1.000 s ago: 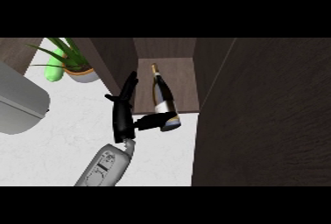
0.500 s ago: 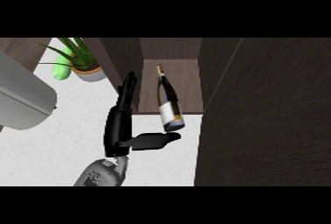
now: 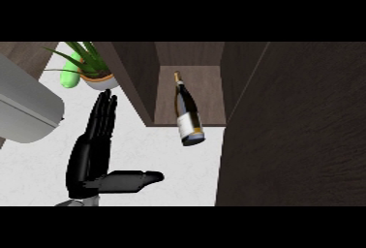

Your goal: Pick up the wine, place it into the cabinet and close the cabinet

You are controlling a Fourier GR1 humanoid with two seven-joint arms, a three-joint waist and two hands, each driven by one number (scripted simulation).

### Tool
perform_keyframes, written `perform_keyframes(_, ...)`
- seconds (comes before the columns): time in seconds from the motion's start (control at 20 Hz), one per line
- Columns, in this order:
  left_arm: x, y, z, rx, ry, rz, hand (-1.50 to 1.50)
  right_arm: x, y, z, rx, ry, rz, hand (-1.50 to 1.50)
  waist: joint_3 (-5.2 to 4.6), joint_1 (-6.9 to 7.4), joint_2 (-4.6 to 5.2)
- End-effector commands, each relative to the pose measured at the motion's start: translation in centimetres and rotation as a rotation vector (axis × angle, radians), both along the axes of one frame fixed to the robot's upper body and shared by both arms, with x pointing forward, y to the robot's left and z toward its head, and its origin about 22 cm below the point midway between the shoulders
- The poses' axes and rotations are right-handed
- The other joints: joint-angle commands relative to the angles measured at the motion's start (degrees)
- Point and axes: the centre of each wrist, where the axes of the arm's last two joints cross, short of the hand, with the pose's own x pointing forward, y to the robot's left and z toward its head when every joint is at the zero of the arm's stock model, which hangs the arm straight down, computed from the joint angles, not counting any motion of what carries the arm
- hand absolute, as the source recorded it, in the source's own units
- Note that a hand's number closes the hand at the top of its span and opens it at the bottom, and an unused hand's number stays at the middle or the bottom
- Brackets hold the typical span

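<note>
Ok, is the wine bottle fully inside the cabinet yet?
Not fully. The wine bottle lies with its neck inside the cabinet, while its base overhangs the shelf's front edge.

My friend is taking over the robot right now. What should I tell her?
Left hand: open, fingers straight, thumb out to the side, holding nothing, apart from the bottle.
Right hand: not in view.
Wine bottle: lying in the open cabinet, neck pointing inward, its base sticking out past the front edge.
Done: the wine is released in the cabinet.
Left: maybe nudge the bottle fully inside, then close the cabinet door, which stands open at the right.
</note>
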Motion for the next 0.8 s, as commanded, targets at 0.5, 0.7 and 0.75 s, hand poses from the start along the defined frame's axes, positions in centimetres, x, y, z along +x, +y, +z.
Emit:
perform_keyframes(0.5,-4.2,8.0,2.5,-0.034,-0.017,-0.212,1.5,-2.1,-0.9,1.8,-0.233,-0.021,0.232,1.5,0.03,0.07,-0.1)
perform_keyframes(0.7,-2.6,10.4,1.5,-0.033,0.007,-0.187,1.5,-2.3,-0.7,2.4,-0.171,-0.041,0.267,1.5,0.02,-0.06,0.08)
perform_keyframes(0.75,-2.5,9.5,0.3,-0.041,0.011,-0.195,1.5,-1.3,-1.4,1.5,-0.159,-0.019,0.27,1.5,0.03,-0.03,0.13)
